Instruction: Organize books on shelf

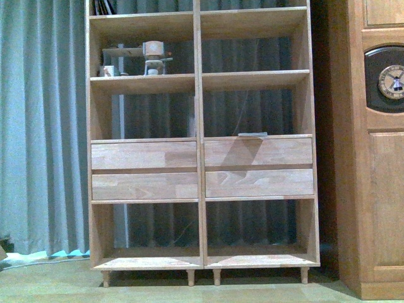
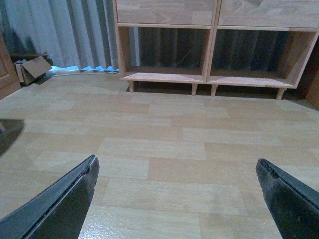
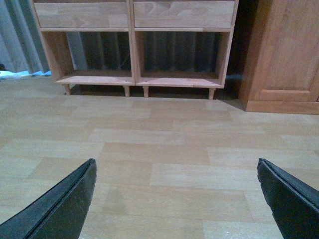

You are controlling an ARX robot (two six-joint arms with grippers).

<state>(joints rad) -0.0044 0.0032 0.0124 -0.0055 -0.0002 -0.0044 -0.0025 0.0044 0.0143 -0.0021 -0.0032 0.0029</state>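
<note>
Starting with the grippers: the left gripper (image 2: 175, 162) has its two black, wedge-shaped fingers (image 2: 70, 199) spread wide, with only bare floor between them. Same deal with the right gripper (image 3: 176, 162), jaws wide apart and holding nothing. Both sit low above the floor (image 2: 164, 144), which is pale wood-look planks, slightly glossy, with staggered seams.

Further out, well apart from both grippers, stands the shelf (image 1: 199, 95). It's light wood with visible grain, two columns of open compartments, four plain drawer fronts (image 1: 144, 155) in the middle and short round legs (image 1: 216, 276). The wrist views only catch its bottom compartments and lower drawers.

As for books, a thin flat grey thing, probably a book (image 1: 252, 134), lies on the ledge just above the upper right drawer, nowhere near either gripper. A few thin dark spines (image 1: 104, 6) stand in the top left compartment, cut off by the frame edge, so I can't tell more. One compartment down there's a small wooden gadget (image 1: 154, 58) and a little cup-like thing (image 1: 107, 71).

Behind it all hangs a grey-blue pleated curtain (image 1: 41, 126). A darker wooden cabinet (image 1: 379, 189) with a clock face (image 1: 391, 82) stands just beside the shelf on the right. A cardboard box (image 2: 32, 67) sits on the floor by the curtain.
</note>
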